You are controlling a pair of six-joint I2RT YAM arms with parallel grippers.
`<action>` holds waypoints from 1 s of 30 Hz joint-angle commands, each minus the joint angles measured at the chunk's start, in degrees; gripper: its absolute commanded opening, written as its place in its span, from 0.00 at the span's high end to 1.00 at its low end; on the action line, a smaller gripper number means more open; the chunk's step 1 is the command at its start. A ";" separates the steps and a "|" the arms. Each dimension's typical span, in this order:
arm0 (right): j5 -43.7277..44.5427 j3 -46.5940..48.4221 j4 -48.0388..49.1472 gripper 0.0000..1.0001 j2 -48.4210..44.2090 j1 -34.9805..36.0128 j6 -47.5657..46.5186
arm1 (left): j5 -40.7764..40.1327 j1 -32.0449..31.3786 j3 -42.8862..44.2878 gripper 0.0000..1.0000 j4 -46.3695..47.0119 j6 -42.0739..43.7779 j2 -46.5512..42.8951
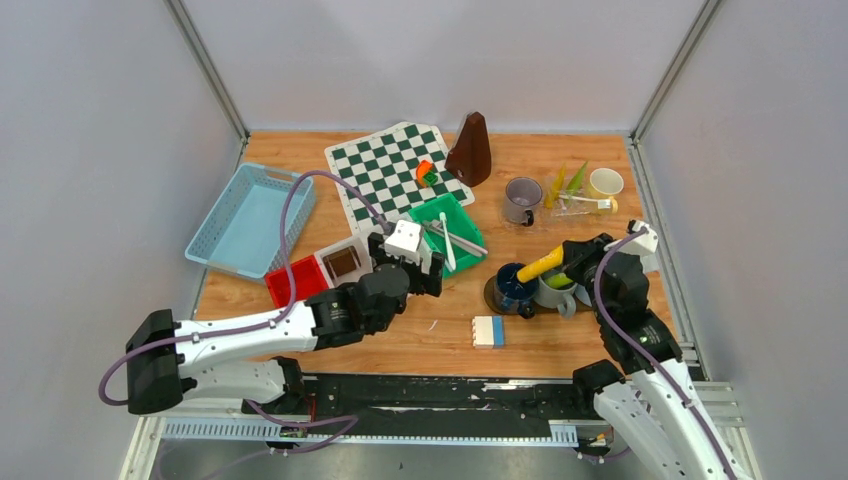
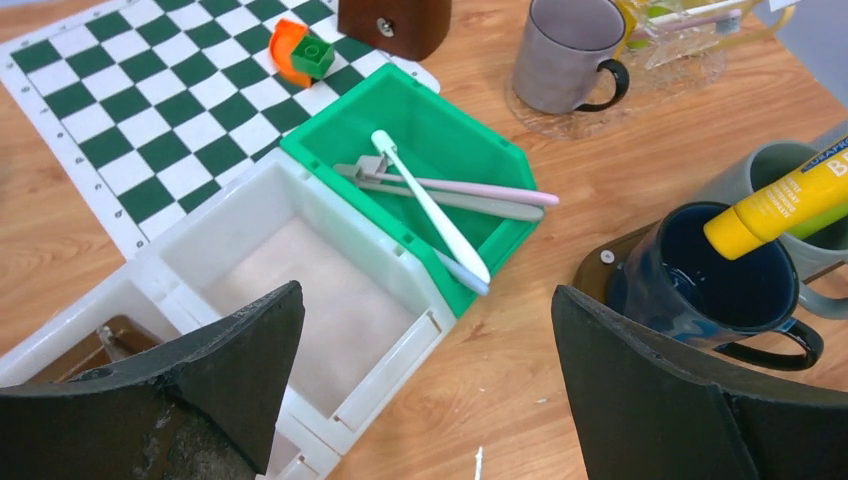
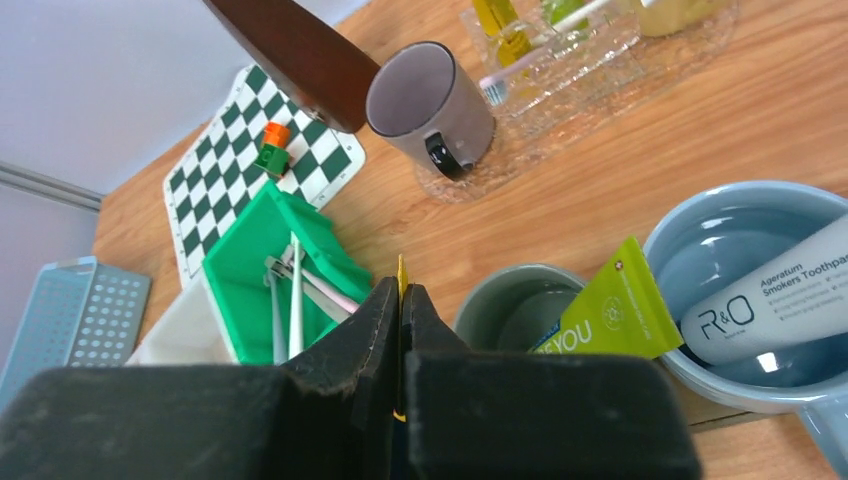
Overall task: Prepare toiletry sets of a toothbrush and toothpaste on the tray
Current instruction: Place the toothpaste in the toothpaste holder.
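Left wrist view has the left gripper (image 2: 425, 300) spread wide and empty over the white bin (image 2: 300, 265). Just ahead, the toothbrushes (image 2: 430, 206) lie crossed in the green bin (image 2: 440, 130); they look slim, light, stiff and probably slick, so I'd take the white one mid-handle, though the bin wall and the pink handle beneath crowd the fingers. Right gripper (image 3: 400, 300) is pinched on the flat tail of the yellow tube (image 2: 780, 200), soft and squashy, its cap over the dark blue mug (image 2: 700, 290), while the grey mug (image 2: 565, 50) stands on the clear tray (image 2: 690, 65).
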 commanded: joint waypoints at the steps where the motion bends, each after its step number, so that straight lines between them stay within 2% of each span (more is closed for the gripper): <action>1: 0.16 -1.64 3.83 1.00 -0.21 -0.12 1.48 | -1.36 0.45 -0.85 0.00 -5.83 -9.71 -2.65; 7: -5.03 -3.70 4.79 1.00 0.91 -0.13 3.84 | -1.82 0.93 -0.81 0.00 -8.94 -13.23 -3.28; 11: -7.84 -4.95 5.21 0.93 1.30 -0.09 4.74 | -1.56 1.34 -0.29 0.00 -9.65 -15.02 -3.07; 14: -9.80 -5.63 5.39 0.78 1.60 -0.10 5.12 | -1.66 1.63 0.80 0.00 -10.86 -15.84 -2.30; 17: -10.93 -5.51 5.19 0.57 1.56 -0.10 4.45 | -1.56 2.06 2.32 0.00 -11.95 -16.90 -1.27; 22: -9.32 -3.13 2.64 0.32 -0.48 -0.14 2.18 | -0.47 3.19 6.12 0.01 -15.15 -18.29 1.97; 24: -7.38 -1.56 1.13 0.25 -1.68 -0.13 0.41 | 0.36 3.98 8.59 0.02 -16.97 -18.77 3.60; 30: -0.87 3.73 -3.30 0.13 -3.97 -0.13 -5.04 | 4.70 7.05 17.26 0.09 -22.08 -18.94 10.40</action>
